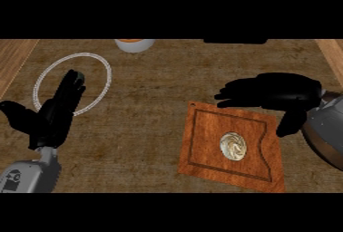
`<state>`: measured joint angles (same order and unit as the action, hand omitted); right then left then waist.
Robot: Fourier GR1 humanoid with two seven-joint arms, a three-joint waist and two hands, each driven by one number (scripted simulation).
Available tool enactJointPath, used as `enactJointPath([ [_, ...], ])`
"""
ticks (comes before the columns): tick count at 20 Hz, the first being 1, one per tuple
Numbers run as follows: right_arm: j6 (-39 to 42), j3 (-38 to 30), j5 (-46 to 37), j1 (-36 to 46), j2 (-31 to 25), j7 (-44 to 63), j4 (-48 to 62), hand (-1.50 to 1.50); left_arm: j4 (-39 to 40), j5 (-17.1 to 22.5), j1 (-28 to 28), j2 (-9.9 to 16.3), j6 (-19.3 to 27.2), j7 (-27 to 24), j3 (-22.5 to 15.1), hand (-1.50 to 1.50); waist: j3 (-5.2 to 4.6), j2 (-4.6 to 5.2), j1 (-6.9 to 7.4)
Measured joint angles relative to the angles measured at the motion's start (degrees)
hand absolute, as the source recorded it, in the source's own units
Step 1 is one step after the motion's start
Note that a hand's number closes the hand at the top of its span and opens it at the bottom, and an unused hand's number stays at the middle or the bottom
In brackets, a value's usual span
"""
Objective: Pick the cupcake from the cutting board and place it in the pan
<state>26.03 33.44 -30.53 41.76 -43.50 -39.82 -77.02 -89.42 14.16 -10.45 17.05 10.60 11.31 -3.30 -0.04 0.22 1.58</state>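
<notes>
Right hand [271,93] hangs open above the cutting board [201,145], so shift left over the cupcake, then drop your fingers around it.

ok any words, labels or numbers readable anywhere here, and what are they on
None can be read.
Cupcake: only a swirl on top, no lettering.
Cutting board: plain wood with a groove, no text.
Left forearm: a small dark mark, too small to read.
Cup at the top edge: no label shows.
</notes>
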Motion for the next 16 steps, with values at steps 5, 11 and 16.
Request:
enactJointPath([
  [5,-1.17,5.01,-6.45,0.25,-1.53,-1.47,0.01,-1.50,0.63,-0.29,1.31,-0.29,-0.66,-1.49,0.78,0.00,0.01,-0.09,-0.65],
  [11,-4.73,6.12,-13.86,-2.68,-3.00,-2.39,-4.42,-1.50,-0.93,-0.31,1.28,-0.05,-0.76,0.59,2.29,0.00,0.04,-0.24,-1.33],
  [16,-5.03,3.33,-18.49,-5.93,-3.48,-1.31,-9.50,-1.50,-1.75,-2.13,1.64,-1.34,-0.24,0.67,1.86,0.00,0.03,-0.31,-1.61],
])
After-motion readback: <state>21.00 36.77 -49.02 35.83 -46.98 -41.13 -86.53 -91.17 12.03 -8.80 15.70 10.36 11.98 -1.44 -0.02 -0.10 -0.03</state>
